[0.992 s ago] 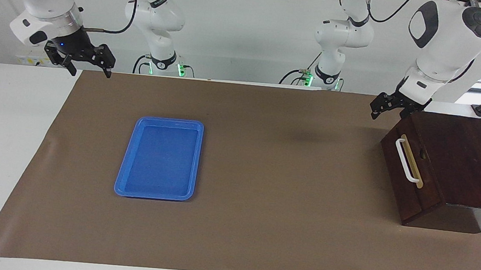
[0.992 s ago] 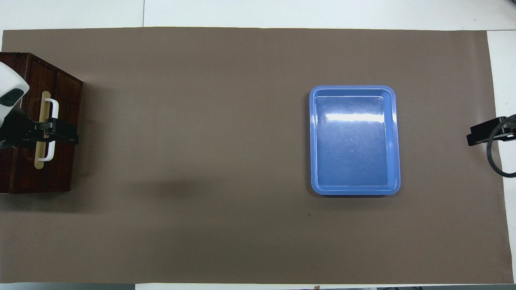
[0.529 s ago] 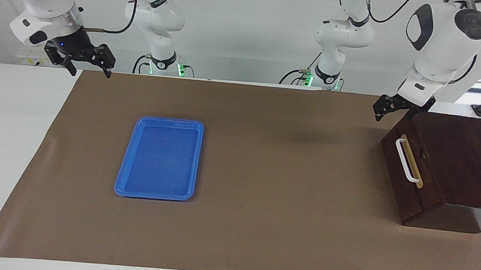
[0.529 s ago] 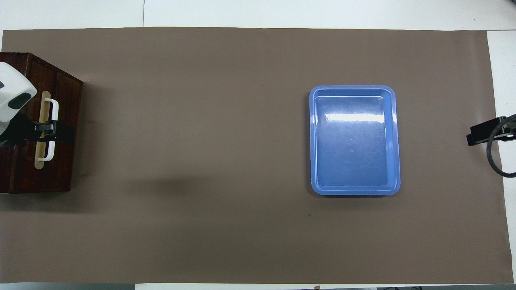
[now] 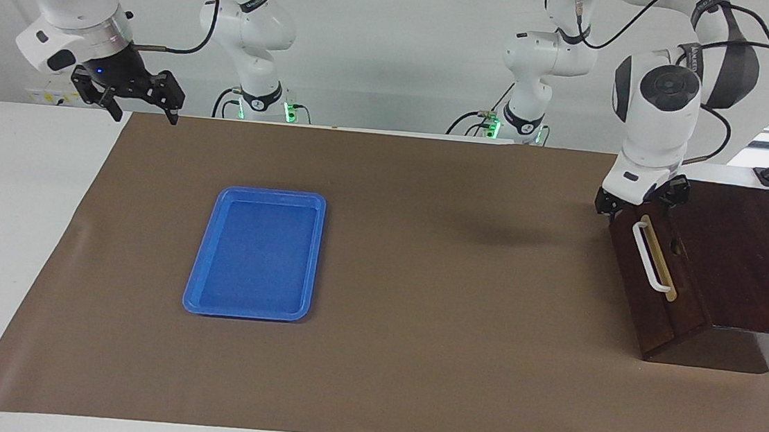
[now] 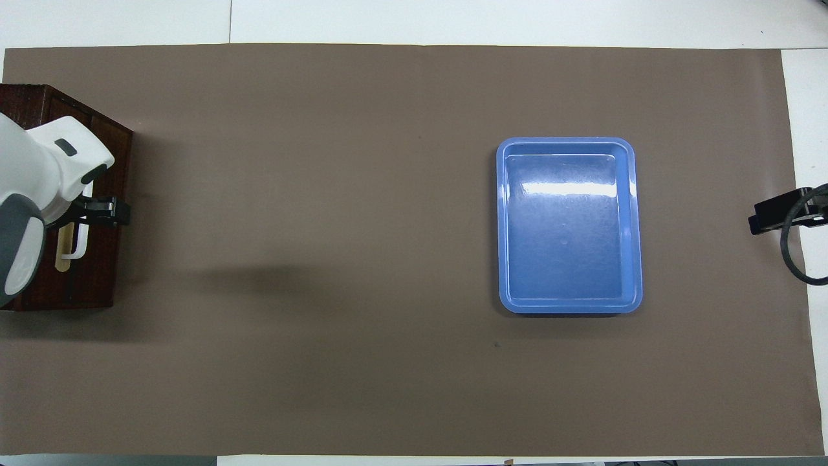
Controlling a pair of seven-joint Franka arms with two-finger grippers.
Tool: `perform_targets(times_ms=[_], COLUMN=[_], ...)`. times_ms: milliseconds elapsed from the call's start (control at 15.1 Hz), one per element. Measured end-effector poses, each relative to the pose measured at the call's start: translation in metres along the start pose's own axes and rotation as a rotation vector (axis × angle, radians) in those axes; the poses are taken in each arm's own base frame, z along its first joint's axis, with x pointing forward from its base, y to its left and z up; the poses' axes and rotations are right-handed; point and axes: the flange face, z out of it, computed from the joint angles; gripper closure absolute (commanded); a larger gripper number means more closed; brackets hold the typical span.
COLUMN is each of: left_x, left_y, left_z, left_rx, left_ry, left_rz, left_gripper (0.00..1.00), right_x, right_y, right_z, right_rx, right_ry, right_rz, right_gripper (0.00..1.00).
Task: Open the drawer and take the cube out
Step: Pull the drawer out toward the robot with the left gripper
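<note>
The dark wooden drawer (image 5: 687, 295) (image 6: 103, 272) sits shut in its box at the left arm's end of the table. Its white bar handle (image 5: 649, 259) (image 6: 79, 243) faces the table's middle. My left gripper (image 5: 640, 196) (image 6: 97, 210) hangs open just above the top edge of the drawer front, over the middle of the handle. It holds nothing and does not touch the handle. My right gripper (image 5: 142, 111) (image 6: 773, 215) waits open and raised over the mat's edge at the right arm's end. The cube is hidden.
A blue plastic tray (image 5: 257, 195) (image 6: 566, 141) lies flat on the brown mat (image 5: 455, 285) toward the right arm's end. White table shows around the mat.
The left arm's wrist has turned and its gripper has come down closer to the drawer front's top edge, over the handle. The right arm, drawer and tray have not moved.
</note>
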Motion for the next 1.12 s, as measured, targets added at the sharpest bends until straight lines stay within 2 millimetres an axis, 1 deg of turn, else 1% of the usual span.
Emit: perform_targets(times_ms=[132, 397, 529, 926, 1124], left_x=[0.006, 0.016, 0.017, 0.021, 0.022], left_y=[0.011, 0.021, 0.026, 0.029, 0.026], left_z=[0.016, 0.036, 0.044, 0.063, 0.075], left_rx=[0.029, 0.061, 0.059, 0.069, 0.058], left_ry=[0.011, 0.044, 0.069, 0.094, 0.108], left_rz=[0.027, 0.07, 0.087, 0.112, 0.108], left_gripper=[0.0, 0.0, 0.0, 0.0, 0.0], right_x=[0.0, 0.0, 0.0, 0.0, 0.0], right_y=[0.0, 0.001, 0.002, 0.001, 0.001], right_z=[0.0, 0.0, 0.0, 0.0, 0.0], right_rx=[0.0, 0.001, 0.001, 0.001, 0.001], right_ry=[0.0, 0.0, 0.0, 0.0, 0.0], right_rz=[0.0, 0.003, 0.004, 0.003, 0.003], right_gripper=[0.0, 0.0, 0.0, 0.0, 0.0])
